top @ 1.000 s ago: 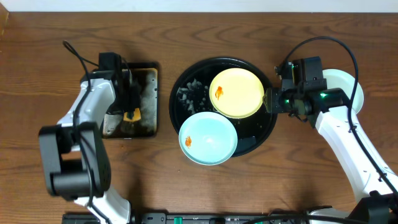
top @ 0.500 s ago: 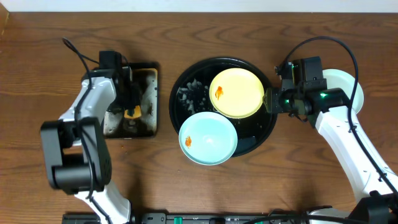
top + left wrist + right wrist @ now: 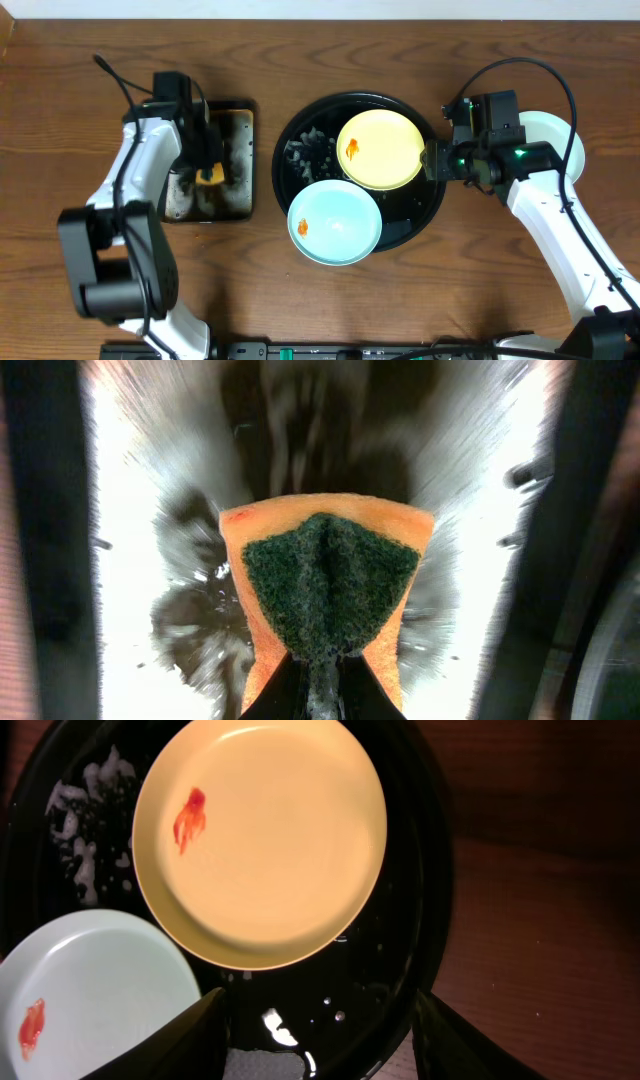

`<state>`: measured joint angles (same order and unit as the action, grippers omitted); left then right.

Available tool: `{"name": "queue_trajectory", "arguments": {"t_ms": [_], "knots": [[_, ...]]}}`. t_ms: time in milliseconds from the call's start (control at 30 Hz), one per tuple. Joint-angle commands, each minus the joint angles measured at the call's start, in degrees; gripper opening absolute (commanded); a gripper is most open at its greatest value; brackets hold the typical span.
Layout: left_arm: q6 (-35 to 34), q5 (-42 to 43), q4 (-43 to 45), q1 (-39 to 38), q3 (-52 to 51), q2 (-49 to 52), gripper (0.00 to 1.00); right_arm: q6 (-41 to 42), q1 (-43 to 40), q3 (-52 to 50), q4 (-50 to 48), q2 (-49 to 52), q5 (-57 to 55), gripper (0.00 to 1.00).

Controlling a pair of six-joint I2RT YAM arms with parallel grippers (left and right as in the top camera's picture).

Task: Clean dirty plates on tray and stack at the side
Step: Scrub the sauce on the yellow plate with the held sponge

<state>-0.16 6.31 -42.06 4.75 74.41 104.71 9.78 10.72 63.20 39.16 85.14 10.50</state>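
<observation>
The round black tray [image 3: 432, 205] holds a pale yellow plate [image 3: 385, 150] with an orange smear. A pale blue-green plate [image 3: 335, 222], also smeared, overlaps the tray's front left rim. Another pale blue-green plate [image 3: 562, 135] lies on the table at the right, partly hidden by my right arm. My left gripper [image 3: 210, 172] is shut on the orange-and-green sponge [image 3: 330, 575] over the rectangular tray. My right gripper [image 3: 436, 162] is open and empty at the round tray's right rim. In the right wrist view its fingers [image 3: 320, 1045] straddle the rim [image 3: 405, 950] below the yellow plate [image 3: 265, 840].
The small rectangular black tray [image 3: 240, 120] at the left is wet with soapy water [image 3: 150, 510]. White suds [image 3: 308, 152] lie on the round tray's left part. Bare wooden table [image 3: 480, 280] surrounds both trays.
My left gripper has shifted a little toward the back of the rectangular tray with the sponge in it. The right arm and the plates have not moved.
</observation>
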Motion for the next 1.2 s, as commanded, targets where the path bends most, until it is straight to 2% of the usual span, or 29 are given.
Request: {"name": "queue_trajectory", "arguments": {"t_ms": [0, 300, 500, 667, 767, 900, 1167], "knots": [[0.2, 0.7, -0.1, -0.2, 1.9, -2.8, 0.08, -0.4, 0.0, 0.2, -0.2, 1.5, 0.1, 0.56], [-0.1, 1.7, -0.8, -0.2, 2.3, -2.7, 0.07, -0.5, 0.4, 0.2, -0.9, 3.0, 0.0, 0.56], [-2.7, 12.5, -2.3, -2.7, 7.5, -3.9, 0.07, -0.4, 0.6, 0.2, -2.5, 3.1, 0.1, 0.55], [-5.8, 18.2, 0.4, -10.1, 10.7, -3.9, 0.07, 0.5, 0.6, 0.2, -3.2, 3.6, 0.0, 0.52], [-6.6, 18.1, 4.1, -16.7, 10.7, -3.4, 0.07, 0.9, 0.6, 0.2, -3.6, 5.7, 0.0, 0.51], [-9.1, 17.0, 7.5, -23.3, 10.7, -1.7, 0.08, 5.9, 0.6, 0.2, -3.8, 9.9, -3.7, 0.42], [-15.3, 16.6, 12.8, -31.0, 10.7, 3.6, 0.07, 6.9, 0.6, 0.2, -11.4, 19.7, -1.2, 0.4]]}}
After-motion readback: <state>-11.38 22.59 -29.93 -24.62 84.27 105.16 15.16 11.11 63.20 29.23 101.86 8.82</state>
